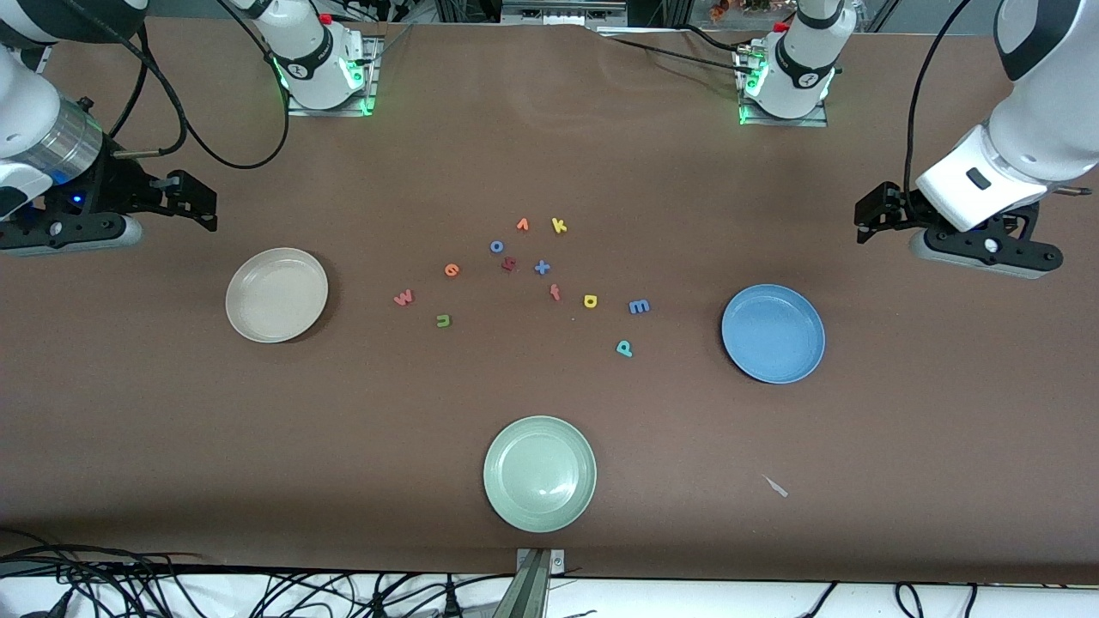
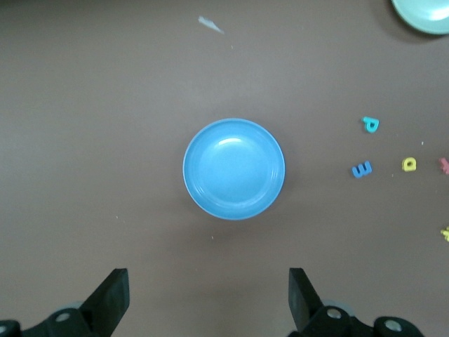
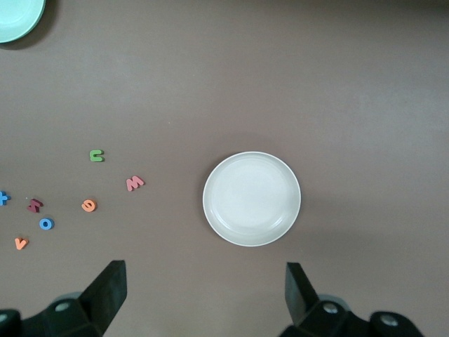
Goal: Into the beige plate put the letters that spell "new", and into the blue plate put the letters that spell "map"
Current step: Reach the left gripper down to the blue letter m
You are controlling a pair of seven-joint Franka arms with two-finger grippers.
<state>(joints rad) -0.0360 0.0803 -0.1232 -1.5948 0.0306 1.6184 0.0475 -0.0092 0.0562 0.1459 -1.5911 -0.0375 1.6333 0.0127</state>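
The empty beige plate (image 1: 276, 294) (image 3: 252, 199) lies toward the right arm's end of the table and the empty blue plate (image 1: 773, 334) (image 2: 233, 168) toward the left arm's end. Between them on the table lie the salmon w (image 1: 403, 298) (image 3: 135, 183), green n (image 1: 443, 321) (image 3: 97, 156) and orange e (image 1: 452, 269) (image 3: 89, 205). Closer to the blue plate are the yellow a (image 1: 591, 300) (image 2: 409, 164), blue m (image 1: 639, 306) (image 2: 362, 169) and teal p (image 1: 624, 348) (image 2: 370, 124). My right gripper (image 1: 202, 206) (image 3: 205, 291) and left gripper (image 1: 869, 219) (image 2: 208, 295) hover open and hold nothing.
A pale green plate (image 1: 539, 473) sits nearest the front camera. Other loose letters lie mid-table: yellow k (image 1: 559, 226), orange v (image 1: 522, 225), blue o (image 1: 496, 246), red f (image 1: 555, 293), a blue cross shape (image 1: 542, 267). A small scrap (image 1: 776, 487) lies near the table's front.
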